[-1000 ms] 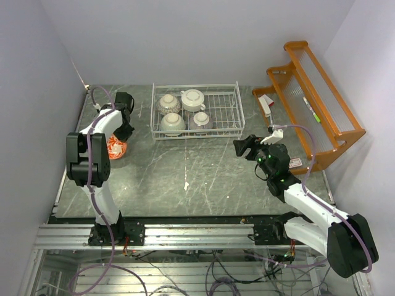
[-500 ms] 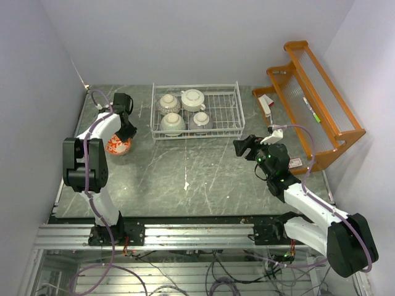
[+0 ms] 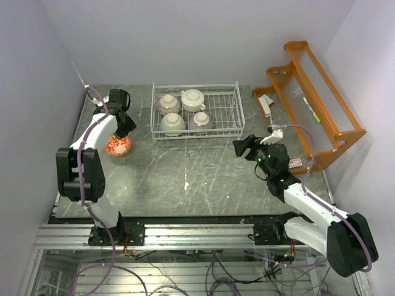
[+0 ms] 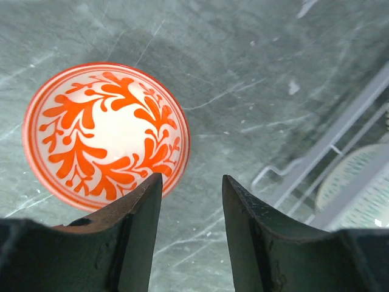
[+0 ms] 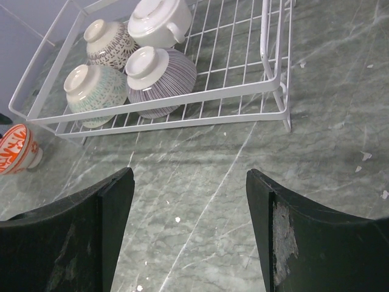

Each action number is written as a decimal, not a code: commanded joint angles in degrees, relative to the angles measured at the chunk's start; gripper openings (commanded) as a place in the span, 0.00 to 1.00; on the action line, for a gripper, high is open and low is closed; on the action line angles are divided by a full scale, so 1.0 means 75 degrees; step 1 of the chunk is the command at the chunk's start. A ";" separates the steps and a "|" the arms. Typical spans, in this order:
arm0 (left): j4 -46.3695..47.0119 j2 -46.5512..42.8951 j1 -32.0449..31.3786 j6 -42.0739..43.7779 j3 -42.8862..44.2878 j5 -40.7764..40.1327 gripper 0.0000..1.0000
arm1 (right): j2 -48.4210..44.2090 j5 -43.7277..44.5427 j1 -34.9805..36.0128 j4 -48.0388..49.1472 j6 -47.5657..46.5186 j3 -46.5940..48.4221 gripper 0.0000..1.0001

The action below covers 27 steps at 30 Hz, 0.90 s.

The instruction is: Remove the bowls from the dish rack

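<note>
The white wire dish rack (image 3: 225, 114) sits at the back of the table and holds several upturned bowls: a dark-patterned one (image 5: 109, 41), a white one with a side handle (image 5: 159, 21), a pale green one (image 5: 91, 85) and a striped one (image 5: 161, 73). A red-patterned bowl (image 3: 117, 145) stands upright on the table left of the rack; it also shows in the left wrist view (image 4: 106, 134). My left gripper (image 4: 191, 182) is open and empty, above the table just beside that bowl. My right gripper (image 5: 189, 176) is open and empty, over the table in front of the rack's right corner.
An orange wooden shelf (image 3: 315, 98) stands at the right edge with small items on it. The rack's near left corner (image 4: 340, 140) lies close to my left gripper. Walls close off the left and back sides.
My left gripper has opened and risen from the red-patterned bowl, leaving the bowl on the table. The right arm has not moved.
</note>
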 commanded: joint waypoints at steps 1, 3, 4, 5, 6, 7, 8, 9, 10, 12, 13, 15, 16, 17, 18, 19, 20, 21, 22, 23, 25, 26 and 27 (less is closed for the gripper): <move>-0.0220 -0.1105 -0.0091 0.0126 0.0073 -0.0208 0.57 | 0.0113 -0.0134 0.0002 0.0330 -0.0020 0.0047 0.74; -0.0221 -0.1493 -0.0098 0.0144 -0.0028 -0.0139 0.59 | 0.0196 -0.0176 0.0064 0.0403 -0.0044 0.0150 0.75; -0.0163 -0.1713 -0.0092 0.0150 -0.0116 -0.0048 0.59 | 0.0262 -0.0134 0.0122 0.0392 -0.0064 0.0242 0.76; 0.0012 -0.1932 -0.0092 0.0176 -0.0256 0.0080 0.60 | 0.0350 -0.0079 0.0210 0.0359 -0.0107 0.0392 0.76; 0.0218 -0.2269 -0.0092 0.0228 -0.0430 0.0272 0.60 | 0.0434 0.0054 0.0347 0.0261 -0.0224 0.0538 0.76; 0.0525 -0.2533 -0.0092 0.0307 -0.0689 0.0576 0.60 | 0.0540 0.0305 0.0535 0.0141 -0.0332 0.0692 0.77; 0.0843 -0.2789 -0.0092 0.0360 -0.1077 0.0960 0.60 | 0.0678 0.0749 0.0736 0.0037 -0.0461 0.0831 0.77; 0.1139 -0.3039 -0.0092 0.0390 -0.1353 0.1200 0.60 | 0.0807 0.1001 0.1119 -0.0058 -0.0588 0.0988 0.77; 0.1383 -0.3271 -0.0098 0.0446 -0.1622 0.1451 0.60 | 0.0973 0.1190 0.1282 -0.0121 -0.0691 0.1142 0.77; 0.1964 -0.3726 -0.0092 0.0523 -0.2158 0.1921 0.60 | 0.1321 0.1379 0.1503 -0.0230 -0.0874 0.1487 0.78; 0.2224 -0.3936 -0.0092 0.0584 -0.2424 0.2194 0.59 | 0.1499 0.1416 0.1579 -0.0289 -0.0937 0.1662 0.78; 0.2752 -0.4387 -0.0100 0.0574 -0.2946 0.2708 0.59 | 0.1856 0.1543 0.1724 -0.0382 -0.1108 0.2048 0.79; 0.3048 -0.4638 -0.0097 0.0556 -0.3214 0.2942 0.58 | 0.2031 0.1634 0.1777 -0.0447 -0.1217 0.2252 0.79; 0.3353 -0.4885 -0.0103 0.0526 -0.3444 0.3157 0.58 | 0.2228 0.1729 0.1835 -0.0549 -0.1323 0.2471 0.79; 0.3612 -0.5116 -0.0103 0.0463 -0.3698 0.3371 0.58 | 0.2432 0.1831 0.1865 -0.0647 -0.1436 0.2693 0.80; 0.3907 -0.5349 -0.0103 0.0411 -0.3902 0.3545 0.58 | 0.2635 0.1937 0.1890 -0.0763 -0.1567 0.2952 0.80; 0.4044 -0.5552 -0.0109 0.0412 -0.4056 0.3636 0.59 | 0.2860 0.2052 0.1905 -0.0890 -0.1692 0.3207 0.82; 0.4101 -0.5734 -0.0104 0.0392 -0.4184 0.3698 0.60 | 0.3068 0.2196 0.1904 -0.0993 -0.1810 0.3534 0.84; 0.4101 -0.5892 -0.0104 0.0378 -0.4268 0.3752 0.62 | 0.3293 0.2344 0.1909 -0.1095 -0.1930 0.3797 0.85; 0.4077 -0.5991 -0.0098 0.0399 -0.4338 0.3771 0.65 | 0.3525 0.2472 0.1913 -0.1201 -0.2100 0.4070 0.86; 0.3952 -0.6184 -0.0097 0.0448 -0.4430 0.3786 0.69 | 0.3962 0.2601 0.1914 -0.1387 -0.2284 0.4592 0.88; 0.3905 -0.6235 -0.0097 0.0455 -0.4466 0.3785 0.71 | 0.4165 0.2594 0.1914 -0.1440 -0.2353 0.4810 0.88; 0.3880 -0.6283 -0.0095 0.0475 -0.4499 0.3831 0.73 | 0.4368 0.2548 0.1908 -0.1486 -0.2407 0.5118 0.89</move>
